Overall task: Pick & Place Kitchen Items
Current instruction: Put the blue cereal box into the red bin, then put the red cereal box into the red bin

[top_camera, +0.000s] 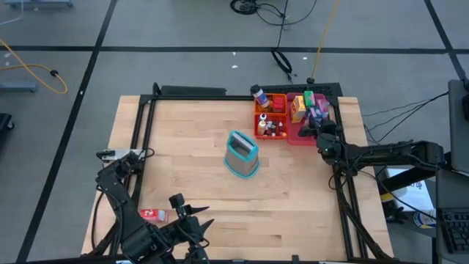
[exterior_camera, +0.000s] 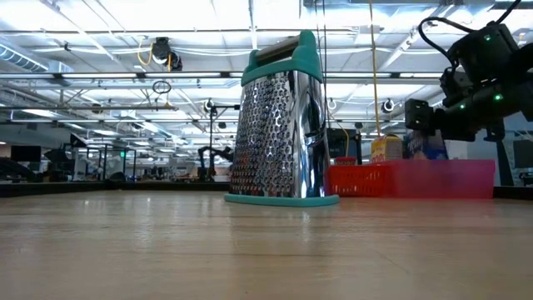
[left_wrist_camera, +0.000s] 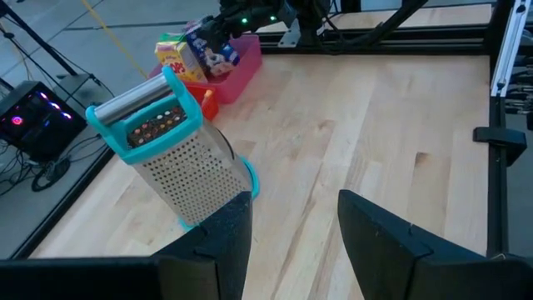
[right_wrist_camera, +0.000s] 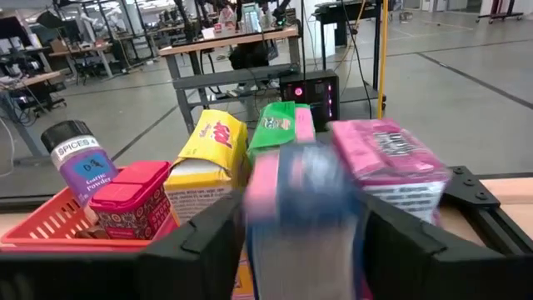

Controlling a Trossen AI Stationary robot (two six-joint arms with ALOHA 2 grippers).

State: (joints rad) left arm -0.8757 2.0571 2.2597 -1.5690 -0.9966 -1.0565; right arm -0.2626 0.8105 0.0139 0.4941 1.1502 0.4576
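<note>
The kitchen items stand in two trays at the table's far right: an orange tray point(top_camera: 270, 125) with a spice bottle point(right_wrist_camera: 77, 163) and a magenta-lidded jar point(right_wrist_camera: 133, 200), and a pink tray point(top_camera: 299, 136) with a yellow box point(right_wrist_camera: 208, 158), a green box point(right_wrist_camera: 279, 125) and a pink box point(right_wrist_camera: 387, 162). My right gripper point(right_wrist_camera: 304, 250) hovers over the pink tray, open, with a blurred blue and pink box point(right_wrist_camera: 304, 204) between its fingers. A small red box point(top_camera: 152, 214) lies flat near the front left. My left gripper point(left_wrist_camera: 291, 242) waits open at the front edge. My right gripper has the blue and pink box point(right_wrist_camera: 275, 200) upright between its two fingers, which point level toward the table's far side. The box shows blurred while the fingers point(right_wrist_camera: 208, 242) are sharp. Whether the fingers touch it, I cannot tell.
A steel box grater with a teal handle and base point(top_camera: 242, 154) stands upright on its base mid-table, between the two arms. A black frame point(top_camera: 344, 183) runs along the table's left, far and right edges. Bare wood lies in front of the grater.
</note>
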